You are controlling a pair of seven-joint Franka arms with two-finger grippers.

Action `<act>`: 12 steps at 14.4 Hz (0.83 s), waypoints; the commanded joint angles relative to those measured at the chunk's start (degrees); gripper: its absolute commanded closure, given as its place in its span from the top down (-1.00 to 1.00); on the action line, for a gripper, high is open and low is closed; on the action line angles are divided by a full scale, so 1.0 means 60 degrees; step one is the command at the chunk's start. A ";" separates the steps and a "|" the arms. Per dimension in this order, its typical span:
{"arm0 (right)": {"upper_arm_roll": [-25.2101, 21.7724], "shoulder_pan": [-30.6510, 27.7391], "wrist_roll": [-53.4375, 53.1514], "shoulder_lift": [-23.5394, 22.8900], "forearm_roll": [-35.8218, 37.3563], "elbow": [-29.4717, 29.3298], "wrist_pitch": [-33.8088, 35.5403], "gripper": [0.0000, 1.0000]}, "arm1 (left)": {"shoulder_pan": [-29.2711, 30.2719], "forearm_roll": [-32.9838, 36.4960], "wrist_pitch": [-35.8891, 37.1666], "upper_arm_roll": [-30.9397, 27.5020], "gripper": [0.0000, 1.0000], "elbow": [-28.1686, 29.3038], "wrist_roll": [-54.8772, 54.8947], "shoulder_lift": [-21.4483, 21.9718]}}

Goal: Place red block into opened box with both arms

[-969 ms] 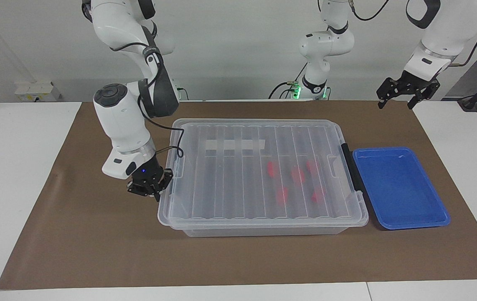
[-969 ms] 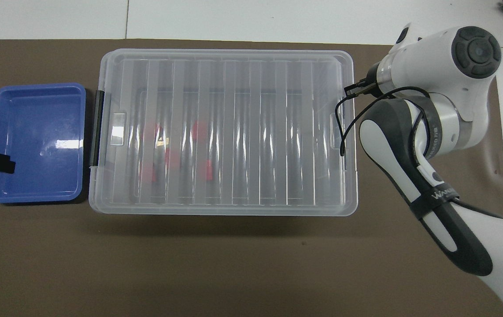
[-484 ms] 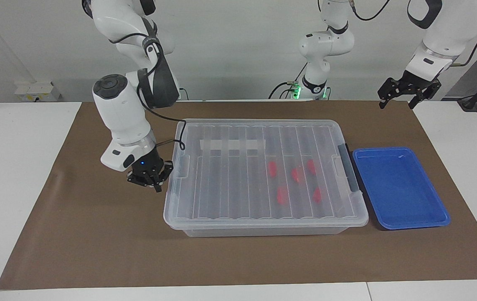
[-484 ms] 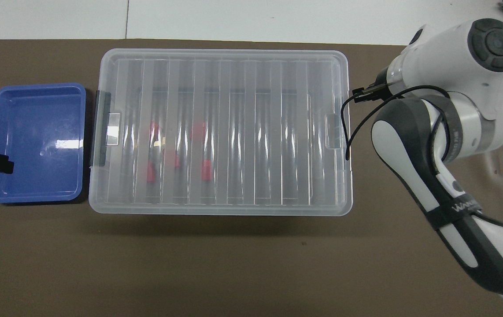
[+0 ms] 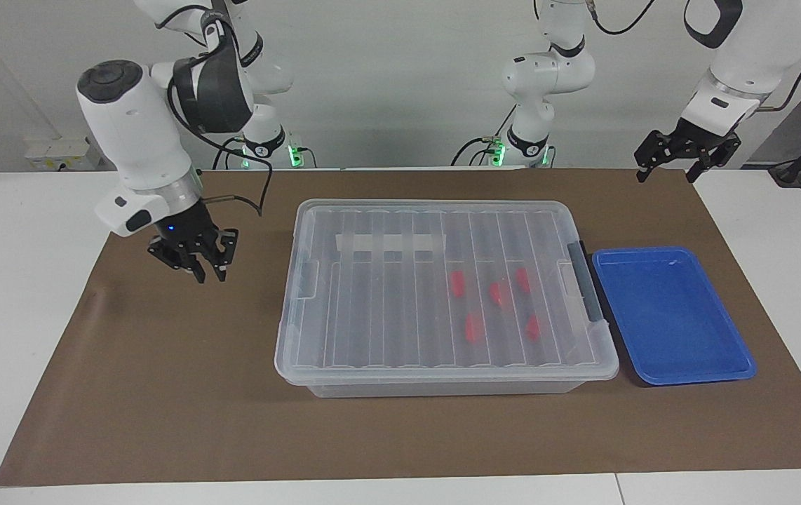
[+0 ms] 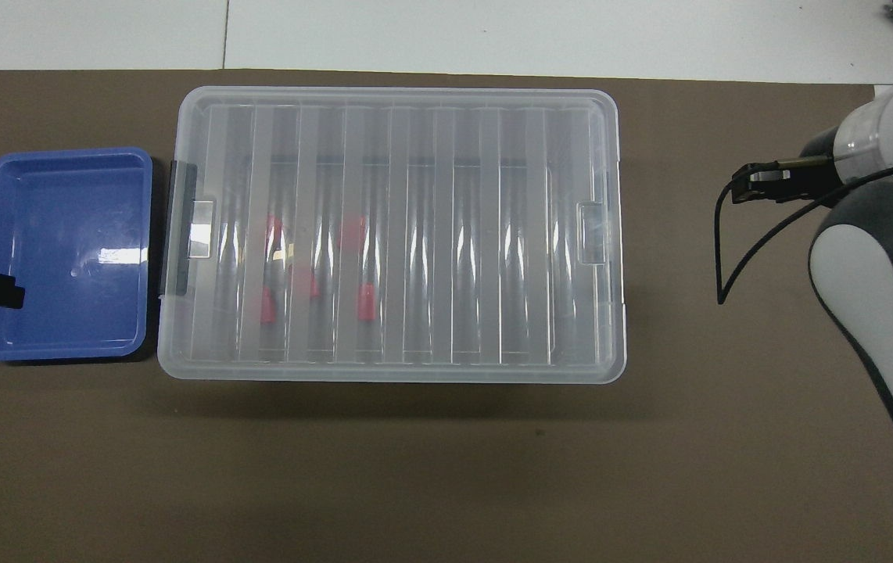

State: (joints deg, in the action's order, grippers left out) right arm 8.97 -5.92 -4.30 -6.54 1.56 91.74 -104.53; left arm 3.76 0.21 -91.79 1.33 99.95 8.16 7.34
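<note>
Facing view, as I watch from the remote desk: my right gripper has come up and away from the box, where a second ago it sat low against the end wall with its fingertips together; it now hangs over the bare brown mat, well apart from that end, and its fingers are parted with nothing between them. The lid, which a second ago sat skewed and raised toward that gripper, now lies flat and square on the box. My left gripper waits as before, raised over the mat's corner near the blue tray, its fingers spread and empty. Through the ribbed clear lid I see five red blocks lying inside the box, all in the half away from the right gripper, toward the dark grey latch. A white tape strip shows in the half nearer that gripper. The blue tray sits just beside the latch end.
</note>
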 commanded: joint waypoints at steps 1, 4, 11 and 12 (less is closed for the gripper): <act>0.0088 -0.0185 -0.0265 0.0663 -0.0084 0.0369 0.0617 1.00 | -0.0011 -0.0108 -0.0111 -0.0061 1.00 0.0305 0.0032 0.0285; 0.0073 -0.0127 -0.0279 0.0753 -0.0084 -0.0039 0.1554 1.00 | -0.0011 -0.0108 -0.0111 -0.0061 1.00 0.0305 0.0032 0.0285; 0.0175 -0.0067 -0.0396 0.0767 0.0224 -0.0495 0.2451 1.00 | -0.0025 -0.0108 -0.0111 -0.0061 1.00 0.0305 0.0032 0.0285; 0.0190 -0.0038 -0.0556 0.0767 0.0224 -0.0495 0.2465 1.00 | -0.0011 -0.0108 -0.0111 -0.0061 1.00 0.0305 0.0032 0.0285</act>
State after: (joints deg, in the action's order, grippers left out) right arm 9.34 -6.27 -5.13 -2.07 1.91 89.31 -90.89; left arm 3.76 0.21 -91.79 1.33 99.95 8.16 7.34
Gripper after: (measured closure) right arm 0.000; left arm 0.000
